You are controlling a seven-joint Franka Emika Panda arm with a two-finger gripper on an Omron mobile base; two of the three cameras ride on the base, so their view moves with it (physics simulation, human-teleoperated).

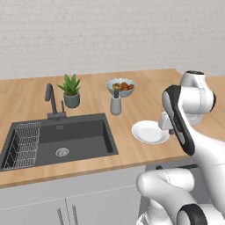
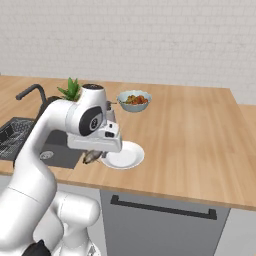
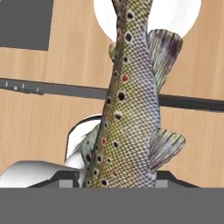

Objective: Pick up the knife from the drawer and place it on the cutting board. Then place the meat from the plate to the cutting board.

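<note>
Item: two-finger gripper (image 2: 95,156) clamped on spotted olive-brown trout (the meat) (image 3: 127,100), raised at nine o'clock of plain white round plate (image 2: 125,156); carry level, grip firm toward cutting board.

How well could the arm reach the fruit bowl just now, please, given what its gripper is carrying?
Probably not: the gripper is shut on the fish, above the plate. The fruit bowl lies unobstructed beyond.

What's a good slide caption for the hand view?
Spotted fish held in the pincer above the wooden counter, white plate beyond.
</note>
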